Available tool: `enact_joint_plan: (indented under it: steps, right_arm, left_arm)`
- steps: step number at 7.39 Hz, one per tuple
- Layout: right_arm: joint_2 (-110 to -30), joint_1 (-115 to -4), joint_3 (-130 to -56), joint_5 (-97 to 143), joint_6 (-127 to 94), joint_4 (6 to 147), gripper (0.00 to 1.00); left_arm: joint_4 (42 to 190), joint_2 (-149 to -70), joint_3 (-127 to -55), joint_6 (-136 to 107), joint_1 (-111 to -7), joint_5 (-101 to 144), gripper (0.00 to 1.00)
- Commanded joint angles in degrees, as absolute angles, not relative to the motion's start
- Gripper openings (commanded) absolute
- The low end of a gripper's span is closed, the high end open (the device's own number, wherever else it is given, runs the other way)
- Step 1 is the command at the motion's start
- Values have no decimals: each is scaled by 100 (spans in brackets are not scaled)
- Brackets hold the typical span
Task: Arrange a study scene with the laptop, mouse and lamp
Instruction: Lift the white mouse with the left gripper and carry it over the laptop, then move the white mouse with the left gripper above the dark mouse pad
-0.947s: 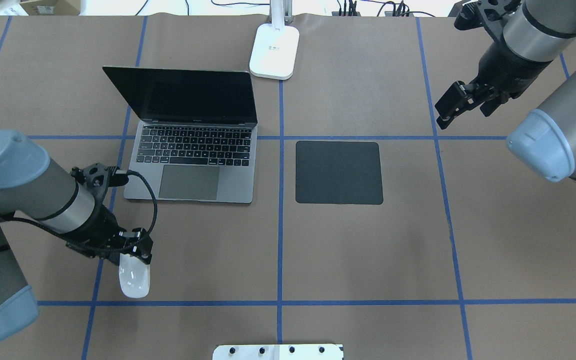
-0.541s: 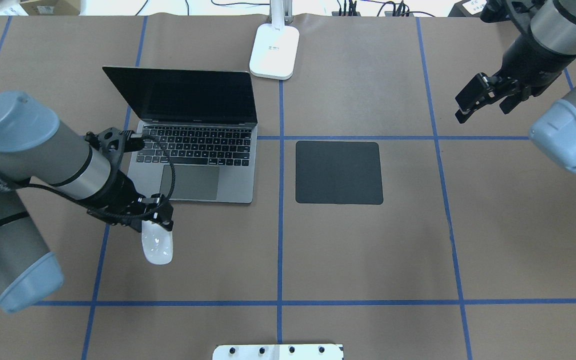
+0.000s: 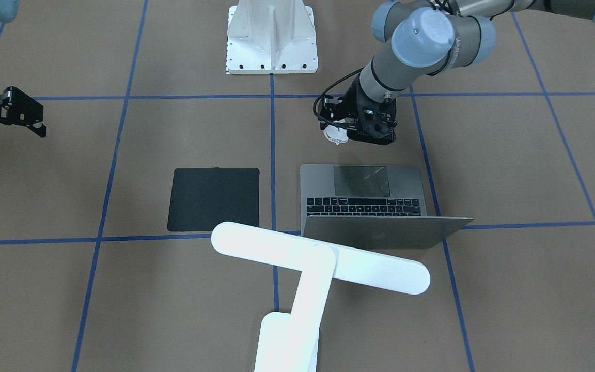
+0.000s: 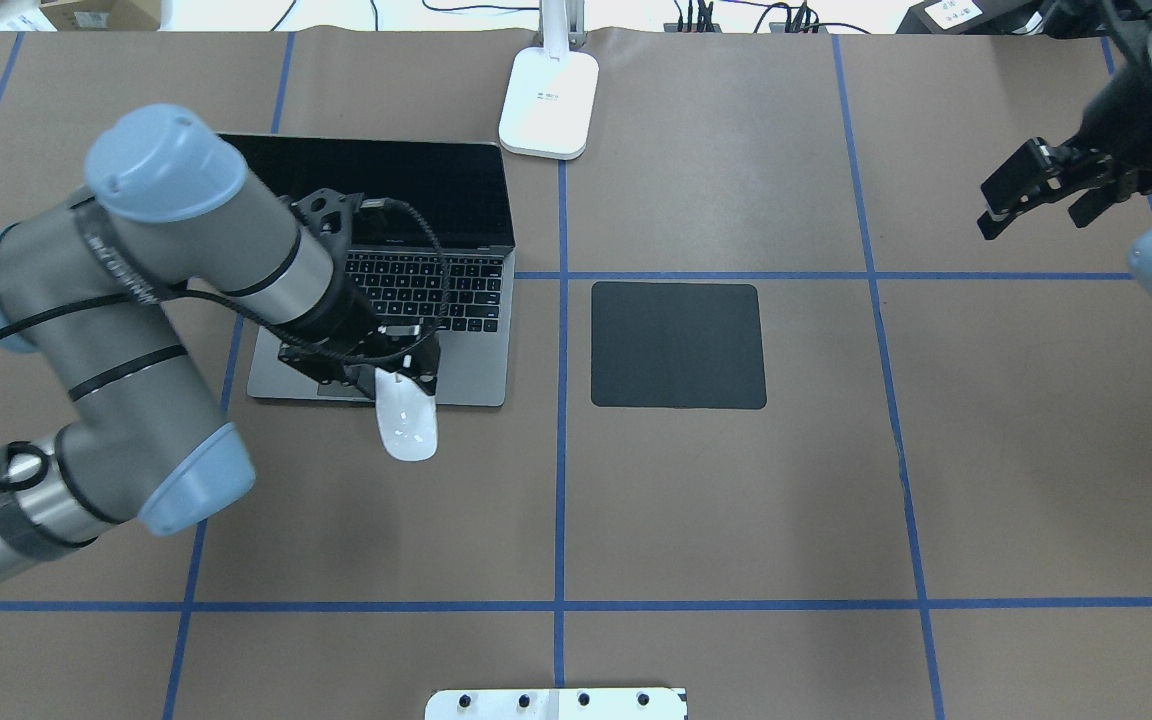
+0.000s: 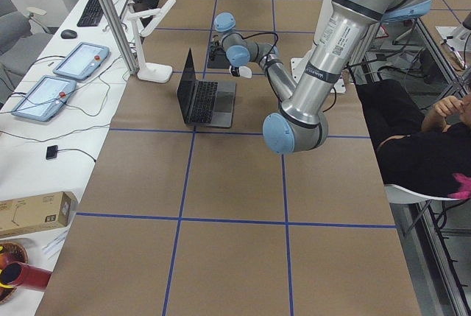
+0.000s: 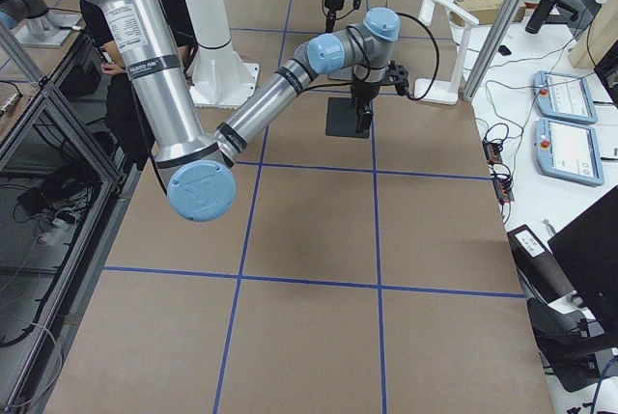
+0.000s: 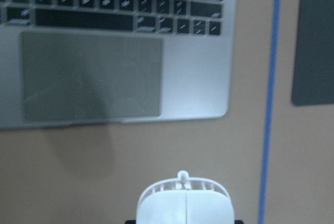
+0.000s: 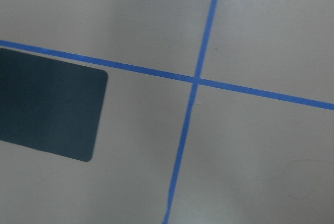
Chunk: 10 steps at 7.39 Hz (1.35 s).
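Mouse (image 4: 407, 430) juts from the clamped left claw (image 4: 394, 382), near the laptop (image 4: 477, 345).

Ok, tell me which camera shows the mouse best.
Overhead exterior: most of the mouse shows, jutting from the left gripper by the front edge of the laptop. Front-facing shows a sliver under the gripper; left wrist only its blurred end; exterior left a speck; the other views, nothing.

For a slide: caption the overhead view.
Left gripper holds the mouse by the open laptop's front edge; right gripper open, far right.
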State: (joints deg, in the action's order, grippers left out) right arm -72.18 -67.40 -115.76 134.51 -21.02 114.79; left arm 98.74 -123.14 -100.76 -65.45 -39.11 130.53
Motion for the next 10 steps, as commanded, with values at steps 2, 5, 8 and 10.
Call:
enact_joint_plan:
  steps: [2, 5, 8, 10]
  right_arm:
    - [-7610, -7136, -11715, 13465, -1996, 11513, 100]
    - [-7769, -7260, -11777, 13509, -1995, 11522, 100]
    - [-7839, -7374, -11777, 13509, -1986, 11531, 100]
    - [-7901, -7418, -11777, 13509, -1986, 11531, 100]
  left_arm:
    - [9940, -13626, -8821, -6976, -3867, 13025, 62]
    - [10631, -14622, -7432, -7513, -3446, 12323, 62]
    - [11169, -15170, -6549, -7743, -3191, 11665, 62]
    - [11127, -15257, -6347, -7639, -3190, 11654, 62]
